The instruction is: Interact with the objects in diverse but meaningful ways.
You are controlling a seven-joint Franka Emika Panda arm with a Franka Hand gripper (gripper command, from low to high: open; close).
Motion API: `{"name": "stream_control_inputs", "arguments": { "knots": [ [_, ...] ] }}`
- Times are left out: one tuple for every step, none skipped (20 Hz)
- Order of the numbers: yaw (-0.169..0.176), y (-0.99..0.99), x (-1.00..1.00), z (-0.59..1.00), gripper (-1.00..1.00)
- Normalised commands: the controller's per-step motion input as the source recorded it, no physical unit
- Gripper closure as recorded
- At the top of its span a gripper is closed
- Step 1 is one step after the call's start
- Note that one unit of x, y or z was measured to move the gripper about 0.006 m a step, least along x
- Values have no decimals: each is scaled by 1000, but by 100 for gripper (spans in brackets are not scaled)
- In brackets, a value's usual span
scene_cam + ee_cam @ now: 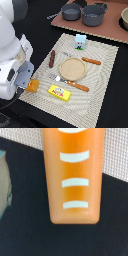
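Observation:
The orange ridged bread block (33,86) lies at the near-left corner of the woven placemat (100,75). In the wrist view it (74,173) fills the middle of the picture, very close, half on the mat and half over the black table. My gripper (26,83) is right at the block; its fingers are open. The dark brown sausage (52,58), the round tan plate (73,68), the flat yellow red-labelled box (59,92) and the white-and-blue carton (80,42) lie on the mat.
A knife with an orange-brown handle lies beside the plate, and a fork (57,77) lies at its near-left. Two grey pots (71,11) (93,15) stand on a brown board (112,30) at the back, with a bowl (125,19) at its right end.

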Motion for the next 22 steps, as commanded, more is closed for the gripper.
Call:
{"name": "stream_control_inputs", "arguments": {
  "knots": [
    [50,0,0,-277,-100],
    [49,0,0,-291,-100],
    [46,-14,0,-300,-100],
    [42,-40,14,-314,-100],
    [35,-66,6,-314,-100],
    [32,-74,26,-306,-100],
    [38,-129,103,-291,-100],
    [44,-129,106,-297,-100],
    [36,-86,80,-309,-100],
    [35,-114,71,-303,100],
    [35,-157,63,-309,100],
    [32,-157,54,-314,100],
    [32,-129,60,-300,100],
    [28,-111,23,-314,100],
    [27,-123,6,-317,100],
    [24,-117,0,-311,100],
    [24,-103,20,-294,100],
    [25,-80,37,-277,100],
    [24,-109,6,-257,100],
    [19,-83,0,-146,100],
    [24,0,0,54,100],
    [10,214,0,197,100]
  ]
}}
